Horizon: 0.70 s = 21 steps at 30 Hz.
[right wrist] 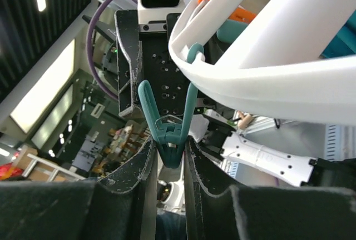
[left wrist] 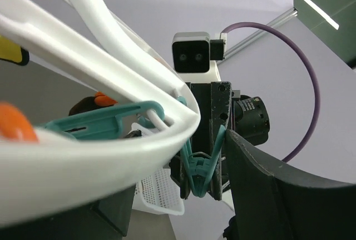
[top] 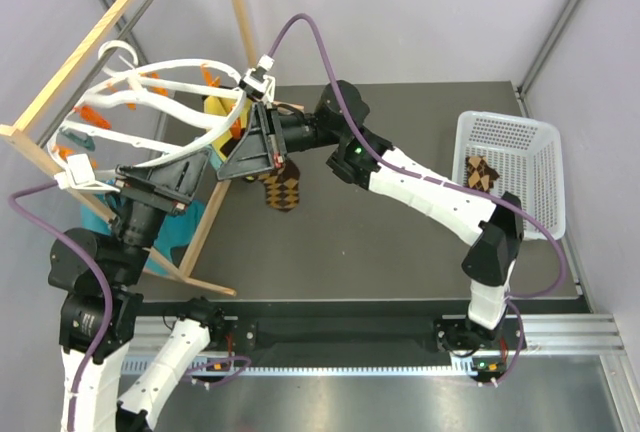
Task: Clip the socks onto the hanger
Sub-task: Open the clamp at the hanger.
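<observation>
The white ring hanger (top: 170, 72) hangs on the wooden rack at the left, with orange clips (top: 95, 117) and teal ones. My left gripper (top: 203, 169) is part open at the ring's near rim (left wrist: 111, 156). My right gripper (top: 230, 165) faces it and is shut on a teal clip (right wrist: 169, 140) that hangs from the ring; the clip also shows in the left wrist view (left wrist: 204, 170). One argyle sock (top: 282, 185) shows just below the right gripper; I cannot tell if it hangs or lies on the table. The other sock (top: 483, 172) lies in the basket.
The wooden frame rack (top: 130, 12) stands at the left, its foot (top: 205, 222) reaching onto the table. A yellow cloth (top: 216, 112) and a teal cloth (top: 95, 220) hang at the hanger. The white mesh basket (top: 540, 182) sits at the right edge.
</observation>
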### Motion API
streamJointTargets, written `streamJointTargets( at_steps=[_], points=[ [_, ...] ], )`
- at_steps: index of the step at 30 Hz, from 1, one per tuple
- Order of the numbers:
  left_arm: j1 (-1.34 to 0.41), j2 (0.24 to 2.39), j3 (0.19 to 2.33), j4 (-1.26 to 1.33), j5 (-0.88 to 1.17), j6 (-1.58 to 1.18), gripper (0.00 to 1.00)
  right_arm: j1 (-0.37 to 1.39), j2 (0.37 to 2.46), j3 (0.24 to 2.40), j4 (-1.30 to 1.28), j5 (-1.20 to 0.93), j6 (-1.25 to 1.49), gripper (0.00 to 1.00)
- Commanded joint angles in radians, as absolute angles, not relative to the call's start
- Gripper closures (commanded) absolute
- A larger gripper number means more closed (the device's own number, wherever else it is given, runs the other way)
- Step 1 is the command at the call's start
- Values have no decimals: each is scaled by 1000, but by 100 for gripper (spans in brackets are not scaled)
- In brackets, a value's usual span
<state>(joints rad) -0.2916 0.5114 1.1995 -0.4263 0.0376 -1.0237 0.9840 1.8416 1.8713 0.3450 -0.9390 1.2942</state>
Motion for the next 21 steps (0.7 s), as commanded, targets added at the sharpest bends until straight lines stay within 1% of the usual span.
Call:
streamJointTargets(
  at_steps=[1, 3, 9, 12, 15, 16, 19, 20, 21],
  points=[
    [-293, 537, 1184, -350, 48, -1005, 35, 989, 1832, 1879, 483, -1023, 1414, 100],
    [-291, 538, 1174, -321, 66, -1008, 31, 988, 1842, 1891, 460, -1023, 1410, 100],
    [-293, 552, 1163, -287, 95, -1017, 25, 988, 1864, 1925, 416, -1023, 1393, 100],
    [-293, 552, 1161, -276, 98, -1022, 25, 988, 1870, 1936, 385, -1020, 1367, 100],
    [-293, 560, 1164, -270, 97, -1017, 33, 992, 1870, 1936, 382, -1019, 1365, 100],
    [-293, 561, 1166, -273, 97, -1016, 40, 992, 1870, 1937, 385, -1017, 1364, 100],
    [-293, 566, 1164, -276, 98, -1019, 50, 994, 1873, 1942, 382, -1014, 1364, 100],
    [-293, 569, 1166, -275, 103, -1019, 60, 994, 1875, 1942, 382, -1014, 1364, 100],
    [-293, 571, 1163, -273, 101, -1016, 73, 994, 1878, 1944, 382, -1014, 1365, 100]
  ],
)
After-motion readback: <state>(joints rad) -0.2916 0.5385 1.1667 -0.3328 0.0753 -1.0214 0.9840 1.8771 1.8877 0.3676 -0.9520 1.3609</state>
